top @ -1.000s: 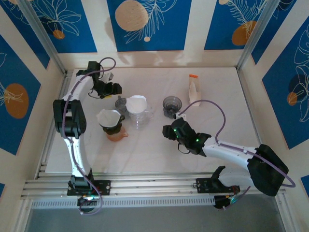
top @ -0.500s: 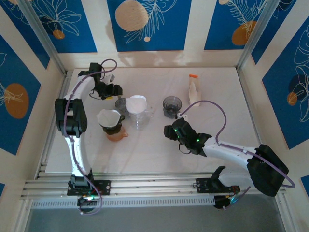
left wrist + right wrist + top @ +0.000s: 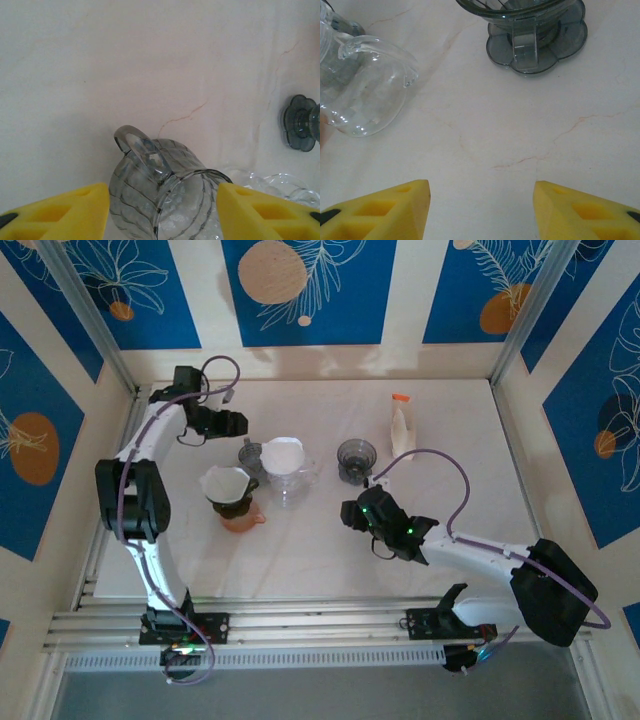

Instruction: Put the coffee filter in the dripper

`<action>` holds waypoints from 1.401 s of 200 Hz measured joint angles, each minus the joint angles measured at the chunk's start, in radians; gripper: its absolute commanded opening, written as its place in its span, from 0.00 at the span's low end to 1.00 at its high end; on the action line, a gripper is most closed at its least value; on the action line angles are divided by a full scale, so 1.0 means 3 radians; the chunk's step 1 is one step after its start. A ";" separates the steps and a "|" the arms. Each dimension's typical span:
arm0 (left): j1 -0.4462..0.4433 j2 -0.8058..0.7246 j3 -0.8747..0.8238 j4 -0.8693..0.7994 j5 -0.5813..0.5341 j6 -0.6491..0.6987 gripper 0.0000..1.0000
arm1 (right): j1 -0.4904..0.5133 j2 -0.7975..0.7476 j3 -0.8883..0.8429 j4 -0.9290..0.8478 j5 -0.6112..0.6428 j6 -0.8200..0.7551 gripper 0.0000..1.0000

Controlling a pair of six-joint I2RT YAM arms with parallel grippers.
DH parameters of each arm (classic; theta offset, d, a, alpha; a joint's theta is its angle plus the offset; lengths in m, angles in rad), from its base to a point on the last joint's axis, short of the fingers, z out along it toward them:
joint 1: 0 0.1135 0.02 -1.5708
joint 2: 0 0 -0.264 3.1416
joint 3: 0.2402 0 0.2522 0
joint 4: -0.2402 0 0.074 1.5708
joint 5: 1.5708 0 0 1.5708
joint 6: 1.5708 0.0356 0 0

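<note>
left claw [image 3: 238, 424]: far-left of the jug [image 3: 292, 490]; fingers partway spread, holding nothing; the grey cup sits just past the tips, filling the width between them
right claw [image 3: 348, 512]: right of the jug, a little nearer the arm bases; fingers apart over bare surface [image 3: 320, 555], holding nothing
filter 1 [image 3: 284, 452]: white cone, mouth up, resting on clear glass at the jug's far side
filter 2 [image 3: 226, 482]: white cone just left of the jug, seated in a dark holder on a pink cup [image 3: 243, 518]
cup: smoked grey with a handle, just far-left of the jug, beside filter 1
dripper: smoked grey, petal-shaped base, upright, right of the jug, apart from it
bottle [image 3: 402, 430]: white, orange cap, far-right of the jug, beyond the dripper
</note>
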 measured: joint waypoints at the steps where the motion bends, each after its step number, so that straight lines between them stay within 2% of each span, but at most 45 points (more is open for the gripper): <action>1: 0.0000 -0.0001 -0.0001 0.0003 0.0000 0.0003 0.56 | 0.0000 0.0000 -0.0001 0.0000 0.0000 0.0000 0.57; 185: -0.0090 0.0004 -0.0156 -0.0036 -0.0031 0.0304 0.45 | -0.0070 -0.0086 -0.0029 -0.0004 0.0000 0.0010 0.57; 223: -0.0135 0.0005 -0.0189 -0.0076 -0.0153 0.0348 0.43 | -0.0072 -0.0097 -0.0067 0.0004 -0.0001 0.0010 0.57; 280: -0.0247 0.0109 -0.0200 -0.0095 -0.0403 0.0436 0.32 | -0.0083 -0.0125 -0.0070 0.0010 -0.0001 0.0013 0.57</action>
